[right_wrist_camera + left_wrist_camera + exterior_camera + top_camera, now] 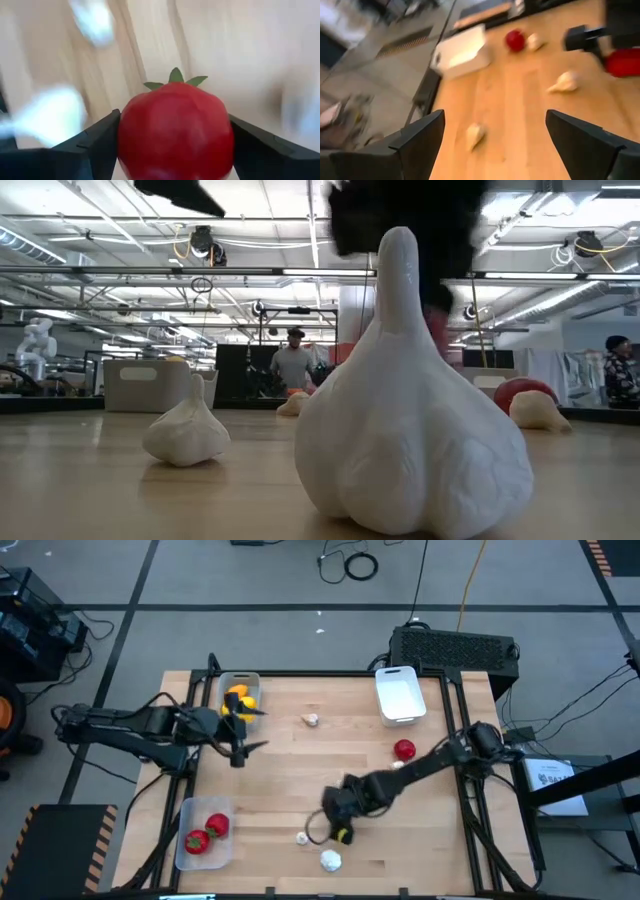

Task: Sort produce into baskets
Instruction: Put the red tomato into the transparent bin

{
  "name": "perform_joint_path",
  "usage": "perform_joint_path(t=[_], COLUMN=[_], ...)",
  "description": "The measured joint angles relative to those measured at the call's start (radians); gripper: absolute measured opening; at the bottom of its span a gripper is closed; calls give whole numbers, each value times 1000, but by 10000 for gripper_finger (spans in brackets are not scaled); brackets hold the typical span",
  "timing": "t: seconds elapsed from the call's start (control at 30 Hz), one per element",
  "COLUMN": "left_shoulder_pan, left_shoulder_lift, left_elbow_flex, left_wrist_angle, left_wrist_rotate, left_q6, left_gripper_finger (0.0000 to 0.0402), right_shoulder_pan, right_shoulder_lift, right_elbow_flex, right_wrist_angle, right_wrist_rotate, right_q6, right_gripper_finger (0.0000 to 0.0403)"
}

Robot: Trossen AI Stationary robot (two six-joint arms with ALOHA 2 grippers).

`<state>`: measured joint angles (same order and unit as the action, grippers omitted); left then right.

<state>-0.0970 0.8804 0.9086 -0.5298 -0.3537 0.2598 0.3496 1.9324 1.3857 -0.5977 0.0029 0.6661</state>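
Red and glossy, a tomato [176, 131] sits clamped between the right gripper's [338, 812] two dark fingers, its green calyx pointing forward, away from the wrist — so its stem axis runs along the fingers and the pads press on the round flanks, a hold that probably keeps it from rolling out. In the high view this gripper is over the near middle of the table [350, 755]; a small yellow spot shows just under it there, and what that is cannot be told.

Nearest the camera at table height stands a large garlic bulb [410, 435], upright with its neck pointing straight up; a smaller bulb [187, 430] rests to its left, also tip up. Another garlic [311, 720] lies farther back, mid-table, and a red piece [404, 749] sits right of centre, near the white basket [398, 693] at the far right, which appears empty.

The left gripper [240, 735] hovers beside the grey basket [226, 681] at the far left, its jaws wide apart and holding nothing; yellow lemons [240, 700] are gathered in that basket. The clear basket [190, 810] at the near left holds two red pieces [206, 832] — judging by that grouping, the clamped tomato belongs there, a carry across to the left.
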Motion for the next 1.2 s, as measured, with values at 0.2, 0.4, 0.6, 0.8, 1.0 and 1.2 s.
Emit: perform_joint_path(t=[0.2, 0.4, 0.6, 0.8, 1.0, 1.2], left_shoulder_pan=[77, 142, 220, 350, 471, 546], left_shoulder_lift=[-1, 0, 0, 0, 0, 1], left_elbow_flex=[55, 55, 55, 55, 54, 54], left_wrist_angle=[-157, -204, -297, -326, -314, -300], left_wrist_rotate=[-41, -40, -71, -96, -96, -73], left_q6=[-120, -172, -231, -254, -228, -201], left_gripper_finger=[352, 352, 352, 352, 352, 352], right_shoulder_pan=[-88, -123, -131, -130, -126, -122], right_shoulder_lift=[7, 121, 324, 565, 804, 865], right_elbow_flex=[4, 7, 100, 434, 861, 910], right_wrist_angle=[459, 1127, 1544, 1528, 1293, 1339], right_wrist_rotate=[73, 76, 70, 8, -119, -151], right_q6=[-355, -574, -658, -635, -565, -596], right_gripper_finger=[298, 299, 299, 299, 299, 299])
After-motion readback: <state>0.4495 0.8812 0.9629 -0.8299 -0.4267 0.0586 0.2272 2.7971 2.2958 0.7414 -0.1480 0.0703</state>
